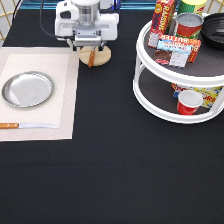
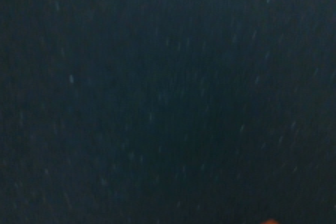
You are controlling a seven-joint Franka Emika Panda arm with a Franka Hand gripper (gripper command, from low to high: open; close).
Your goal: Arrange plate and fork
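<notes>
Round shiny silver metal plate [image 1: 28, 89] sits on placemat [image 1: 60, 95]. Gripper [image 1: 90, 48] hovers over orange-brown wooden-handled fork [image 1: 91, 58] on pale wooden disc [image 1: 98, 57]; fingers open. Fork pickup in hand; needs centred descent.

A pale woven placemat [image 1: 60, 90] lies at nine o'clock on the black surface [image 1: 125, 175] with a wooden-handled knife [image 1: 25, 125] on it, a round pale wooden disc [image 1: 100, 57] at twelve, and a white two-tier turntable rack [image 1: 150, 100] of tins and a red cup [image 1: 189, 102] at two.
</notes>
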